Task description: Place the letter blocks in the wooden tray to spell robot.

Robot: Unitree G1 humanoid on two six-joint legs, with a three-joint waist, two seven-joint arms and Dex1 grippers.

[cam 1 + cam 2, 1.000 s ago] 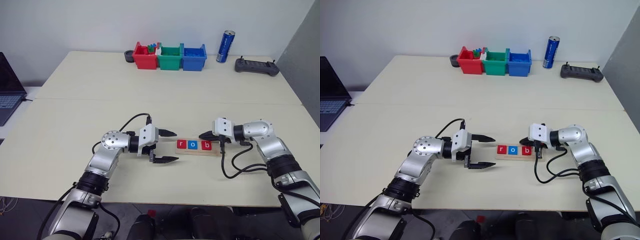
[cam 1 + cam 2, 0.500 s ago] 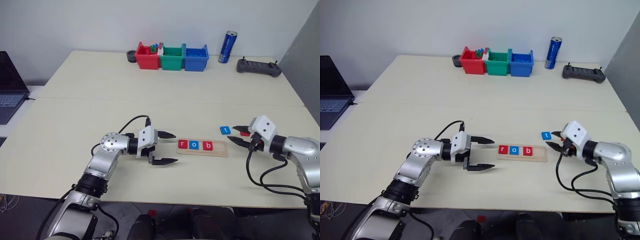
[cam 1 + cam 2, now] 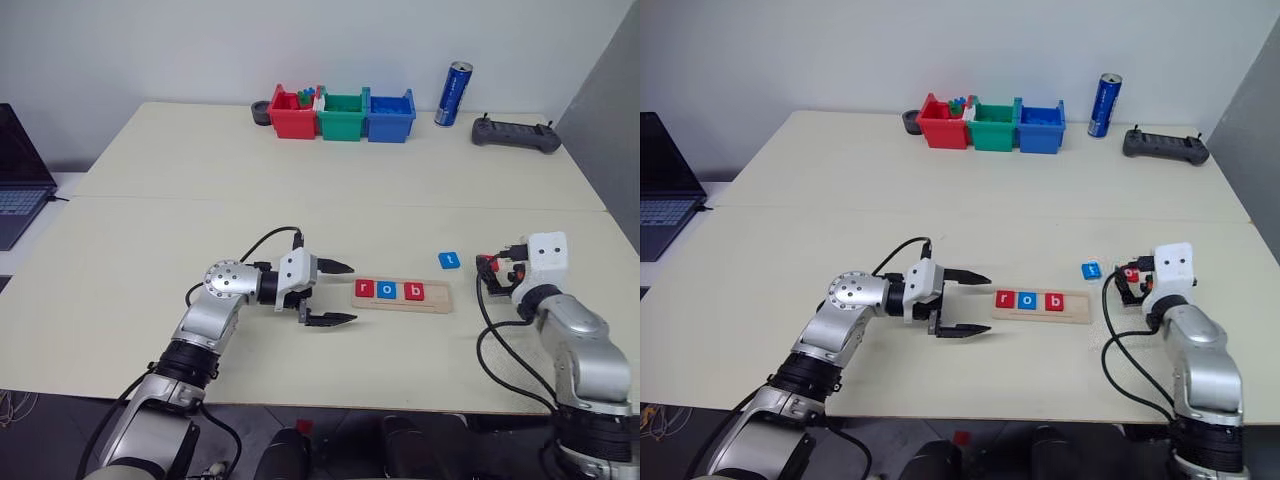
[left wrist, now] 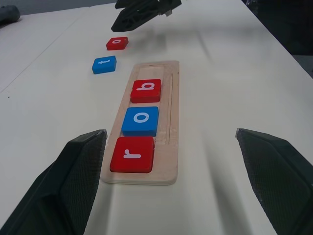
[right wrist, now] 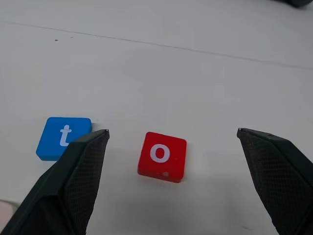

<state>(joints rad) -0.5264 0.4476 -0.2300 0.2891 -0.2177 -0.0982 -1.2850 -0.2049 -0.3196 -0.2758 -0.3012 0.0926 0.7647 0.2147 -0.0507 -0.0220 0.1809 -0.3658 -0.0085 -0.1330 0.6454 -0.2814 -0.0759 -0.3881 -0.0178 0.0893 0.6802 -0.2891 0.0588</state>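
With r, o, b seated in the wooden tray (image 4: 146,125), the right hand (image 5: 168,183), fingers apart, frames the red o block (image 5: 162,156) on the desk (image 3: 300,180); closing off-centre could nudge the neighbouring blue t block (image 5: 63,137).

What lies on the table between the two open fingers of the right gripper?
The red o block lies between the right gripper fingers, untouched, as the right wrist view shows.

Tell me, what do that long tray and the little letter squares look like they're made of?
The tray looks like pale, unpainted wood: light brown, matte, with faint grain and a routed groove. The letter tiles, such as the red o on the table, look like smooth painted wood or plastic, which one I can't tell: flat solid colour, rounded corners, a small chip on one edge.
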